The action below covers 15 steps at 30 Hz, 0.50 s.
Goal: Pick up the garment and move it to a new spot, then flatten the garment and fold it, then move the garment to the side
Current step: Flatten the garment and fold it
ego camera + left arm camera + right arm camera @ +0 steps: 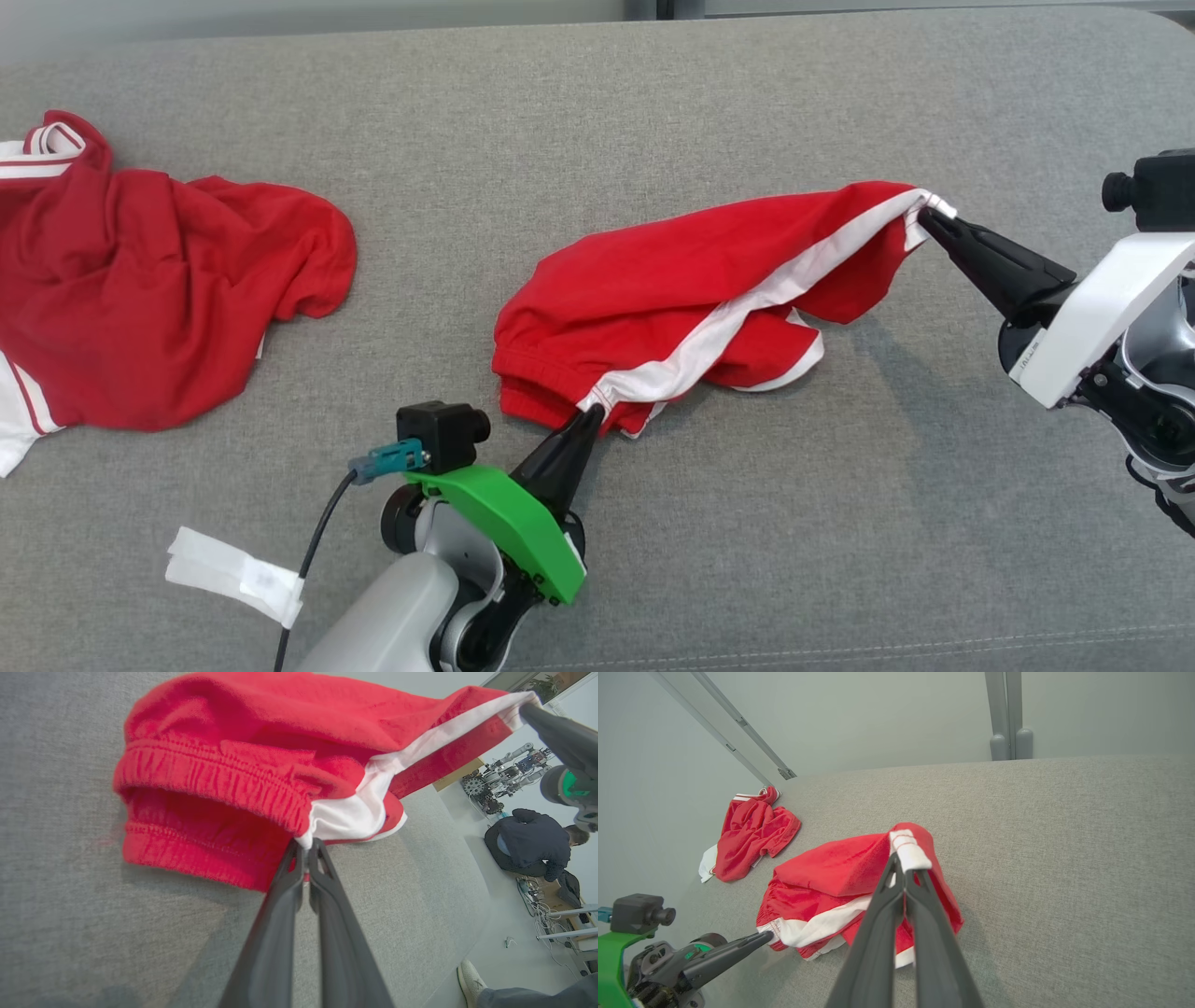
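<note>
Garment (672, 280), a red shorts-like piece with a white side stripe and a gathered elastic band, sits mid tabletop (840, 523), stretched between both arms. Left gripper (590, 415): jaws pinched tight on the white stripe at the elastic-band end, low near the gray fabric surface. Right gripper (924, 217): jaws closed on the stripe's other end, at the hem corner, which is held up off the tabletop with a shadow beneath. The middle of the cloth sags and its lower folds touch the surface. Red shirt (159, 299) with a red-white striped collar lies crumpled at far left, well apart from the held piece. White tape strip (233, 574) lies left of the left arm. Left wrist view: person in dark top (532, 844) sits low on the floor beyond the tabletop edge, and a shoe (469, 977) is at lower right.
</note>
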Available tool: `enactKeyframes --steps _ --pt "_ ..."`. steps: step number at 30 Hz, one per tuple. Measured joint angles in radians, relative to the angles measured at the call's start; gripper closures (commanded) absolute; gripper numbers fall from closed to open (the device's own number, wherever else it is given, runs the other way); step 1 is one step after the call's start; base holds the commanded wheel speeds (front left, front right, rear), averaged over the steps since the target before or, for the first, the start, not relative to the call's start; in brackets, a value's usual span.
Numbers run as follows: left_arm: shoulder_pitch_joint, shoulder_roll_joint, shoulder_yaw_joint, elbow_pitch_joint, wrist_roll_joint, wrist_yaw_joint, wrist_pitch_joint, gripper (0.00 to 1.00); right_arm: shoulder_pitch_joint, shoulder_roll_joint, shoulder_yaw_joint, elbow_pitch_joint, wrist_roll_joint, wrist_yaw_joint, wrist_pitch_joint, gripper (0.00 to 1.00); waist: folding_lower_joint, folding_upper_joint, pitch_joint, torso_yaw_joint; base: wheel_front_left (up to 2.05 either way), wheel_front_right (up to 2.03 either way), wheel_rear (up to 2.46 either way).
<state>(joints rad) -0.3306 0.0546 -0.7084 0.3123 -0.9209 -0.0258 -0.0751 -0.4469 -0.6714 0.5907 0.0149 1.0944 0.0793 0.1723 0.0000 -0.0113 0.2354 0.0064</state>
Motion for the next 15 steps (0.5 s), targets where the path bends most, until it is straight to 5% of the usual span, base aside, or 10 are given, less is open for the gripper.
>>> enactKeyframes --steps 5,8,11,12,15 --pt "-0.008 0.009 -0.013 -0.038 -0.017 -0.056 0.036 1.0 0.001 -0.011 0.002 0.005 -0.009 0.008 -0.002 1.0 0.0 0.0 -0.013 0.001 0.0 0.0 0.0" --pt "-0.056 0.07 -0.053 -0.139 -0.025 -0.099 0.105 1.0 0.004 -0.069 -0.026 -0.01 -0.028 0.008 -0.006 1.0 0.0 0.0 -0.032 0.004 0.0 0.0 0.0" --pt "-0.085 0.187 -0.019 -0.26 -0.038 -0.098 0.142 1.0 0.011 -0.112 -0.054 -0.078 0.006 0.008 -0.004 1.0 0.0 0.0 -0.055 0.008 0.0 0.0 0.0" --pt "-0.089 0.278 0.014 -0.337 -0.051 -0.097 0.169 1.0 0.026 -0.131 -0.073 -0.122 0.018 0.008 -0.003 1.0 0.0 0.0 -0.072 0.008 0.0 0.0 0.0" --pt "-0.089 0.365 0.05 -0.469 -0.078 -0.097 0.216 1.0 0.074 -0.179 -0.127 -0.178 0.073 -0.009 -0.004 1.0 0.0 0.0 -0.093 0.002 0.0 0.0 0.0"
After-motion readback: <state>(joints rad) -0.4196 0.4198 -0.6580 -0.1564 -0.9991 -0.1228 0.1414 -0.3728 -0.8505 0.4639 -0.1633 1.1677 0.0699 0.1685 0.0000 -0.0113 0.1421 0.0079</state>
